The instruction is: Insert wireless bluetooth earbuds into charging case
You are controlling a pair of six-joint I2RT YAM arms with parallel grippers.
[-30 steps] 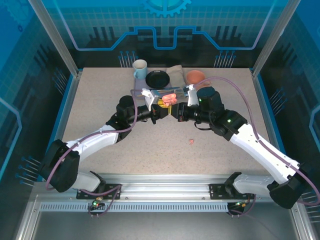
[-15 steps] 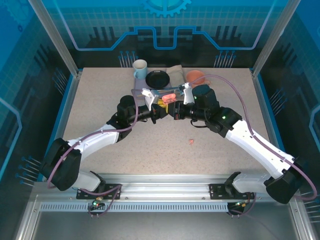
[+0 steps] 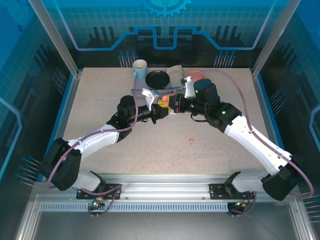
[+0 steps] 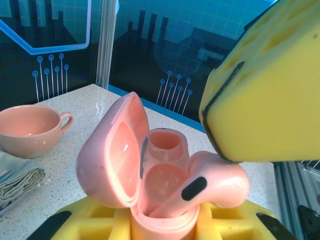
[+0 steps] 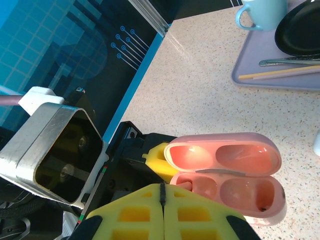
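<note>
A mug (image 3: 140,68), plate (image 3: 158,78), cloth (image 3: 176,74) and cup (image 3: 196,76) crowd the counter's (image 3: 100,100) far edge, just behind the left tool (image 3: 159,110) and right tool (image 3: 174,106) meeting at the case (image 5: 225,172). The near half lies open between the arms, bar one earbud (image 3: 191,141).

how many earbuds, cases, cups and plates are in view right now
earbuds: 2, both pink, one going into the case, one lying loose
charging case: 1, pink, lid open
cups: 2, light blue mug and pink cup
black plate: 1
total: 6
</note>
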